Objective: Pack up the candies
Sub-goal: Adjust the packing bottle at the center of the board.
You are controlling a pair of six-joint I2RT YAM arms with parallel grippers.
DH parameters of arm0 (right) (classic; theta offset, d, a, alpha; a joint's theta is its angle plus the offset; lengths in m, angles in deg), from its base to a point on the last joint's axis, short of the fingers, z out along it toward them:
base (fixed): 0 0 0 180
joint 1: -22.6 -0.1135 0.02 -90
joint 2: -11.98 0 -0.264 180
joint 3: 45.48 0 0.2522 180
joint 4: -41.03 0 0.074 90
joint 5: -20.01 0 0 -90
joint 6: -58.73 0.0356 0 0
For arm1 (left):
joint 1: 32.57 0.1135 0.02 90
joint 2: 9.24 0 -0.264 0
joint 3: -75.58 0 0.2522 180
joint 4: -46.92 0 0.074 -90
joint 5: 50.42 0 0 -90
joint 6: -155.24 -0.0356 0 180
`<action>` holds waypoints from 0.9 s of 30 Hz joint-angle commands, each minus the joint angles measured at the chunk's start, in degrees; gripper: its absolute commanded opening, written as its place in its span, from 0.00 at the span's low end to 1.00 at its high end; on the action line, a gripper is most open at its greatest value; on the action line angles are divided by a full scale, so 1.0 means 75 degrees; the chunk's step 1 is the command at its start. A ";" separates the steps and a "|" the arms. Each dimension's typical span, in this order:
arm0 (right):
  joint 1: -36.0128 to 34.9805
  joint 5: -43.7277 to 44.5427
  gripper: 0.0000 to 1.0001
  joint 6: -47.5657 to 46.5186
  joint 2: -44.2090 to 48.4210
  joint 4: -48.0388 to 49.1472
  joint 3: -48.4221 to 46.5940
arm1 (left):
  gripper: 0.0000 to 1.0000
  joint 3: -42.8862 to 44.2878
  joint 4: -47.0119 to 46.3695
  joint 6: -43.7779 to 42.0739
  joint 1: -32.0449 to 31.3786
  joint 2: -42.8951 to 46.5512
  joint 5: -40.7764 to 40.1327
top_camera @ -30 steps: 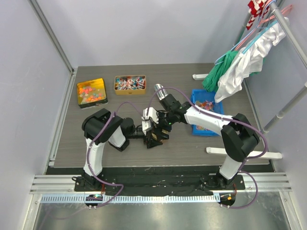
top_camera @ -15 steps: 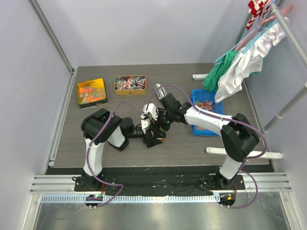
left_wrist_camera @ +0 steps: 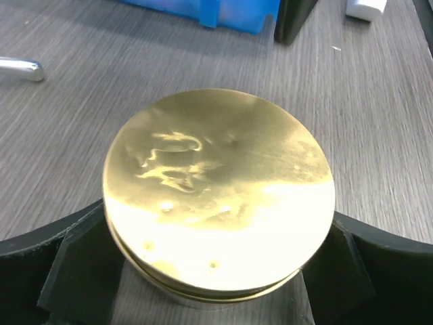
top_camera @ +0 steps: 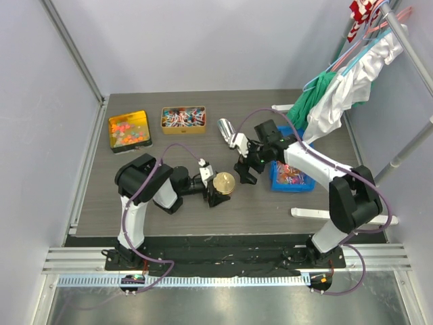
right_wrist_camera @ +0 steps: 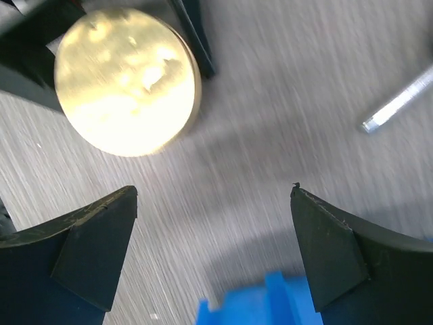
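The left gripper (top_camera: 218, 185) lies low on the table (top_camera: 270, 210), spread around one round golden tin (top_camera: 224, 181), a finger on each side. The tin's lid is on, so its inside is hidden. The right gripper (top_camera: 245, 173) hangs just beside the tin, jaws wide and holding nothing. Its arm crosses the one blue bin (top_camera: 292, 188) and hides part of it, but a few candies (top_camera: 293, 177) show at the near end. Two golden trays stand far left. The square tray (top_camera: 111, 128) holds gummy candies (top_camera: 128, 127) and the oblong tray (top_camera: 183, 130) holds wrapped candies (top_camera: 183, 118). Both lots are too small and too many to count. One silver scoop (top_camera: 226, 128) lies between the oblong tray and the bin. Clothes (top_camera: 338, 95) hang at the right, cut off by the edge.

In the left wrist view, the fingers (left_wrist_camera: 74, 264) flank the tin. A thin strip of table shows between each pad and the tin's wall, so they are not pinching it. The scoop is cut off at the left edge and the bin at the top.

The right wrist view is blurred. Its two fingers (right_wrist_camera: 88, 250) stand wide apart over bare table. The tin sits upper left, and only a corner of the bin and the scoop's tip show.
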 commanded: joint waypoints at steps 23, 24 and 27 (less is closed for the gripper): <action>0.0549 -0.0314 1.00 -0.0675 0.2256 -0.1092 -0.0039 | 1.00 -0.0443 -0.1218 0.2089 0.0675 0.0957 0.4259; 0.0549 -0.0372 1.00 -0.0640 0.2349 -0.1116 0.0043 | 1.00 -0.0653 -0.1218 0.1843 0.0722 0.0865 0.3967; 0.0561 -0.0548 1.00 -0.0616 0.2724 -0.1116 0.0230 | 1.00 -0.0468 -0.1229 0.1478 0.0734 0.0642 0.4058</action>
